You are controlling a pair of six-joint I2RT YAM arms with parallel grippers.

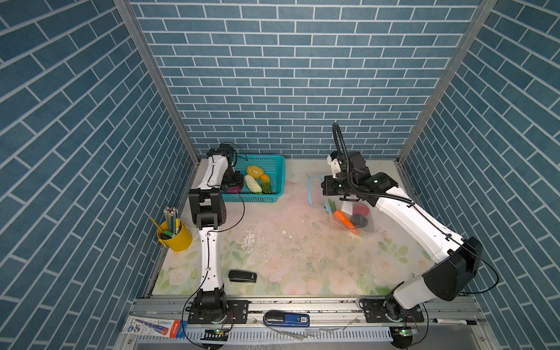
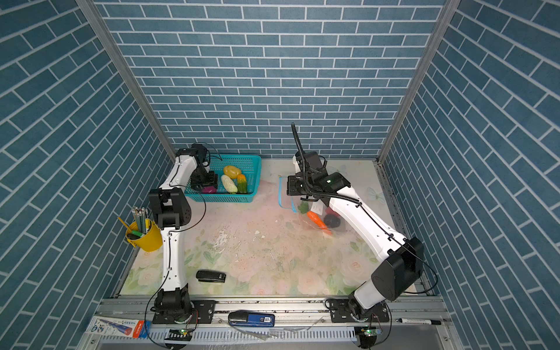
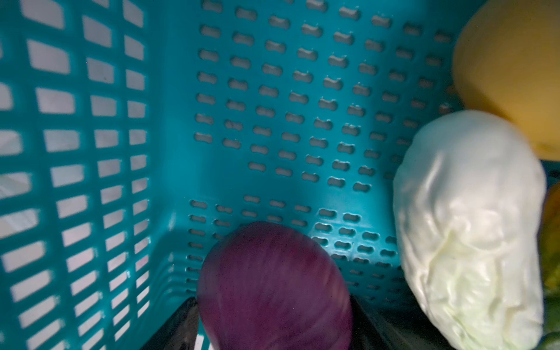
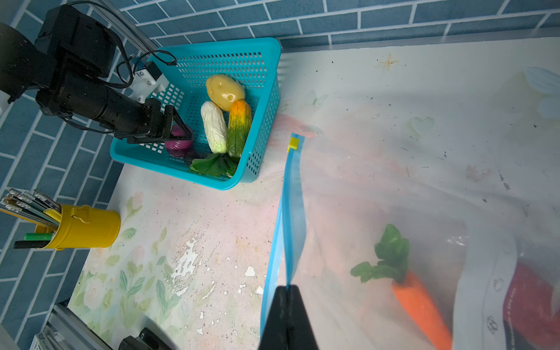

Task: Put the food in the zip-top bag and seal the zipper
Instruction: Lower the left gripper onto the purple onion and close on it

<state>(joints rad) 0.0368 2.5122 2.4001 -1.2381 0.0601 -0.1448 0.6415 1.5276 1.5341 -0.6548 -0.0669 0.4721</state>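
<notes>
Orange toy carrot (image 1: 345, 222) bagged; right end effector (image 4: 286, 288) clamps blue zipper strip (image 4: 292, 188); upper left, left end effector (image 4: 181, 133) gapes around purple onion (image 3: 272, 288).

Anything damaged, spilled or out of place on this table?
Yes. The floral table cover is damaged near the middle: a patch has flaked to white, and loose chips lie beside it. Nothing looks spilled.
</notes>
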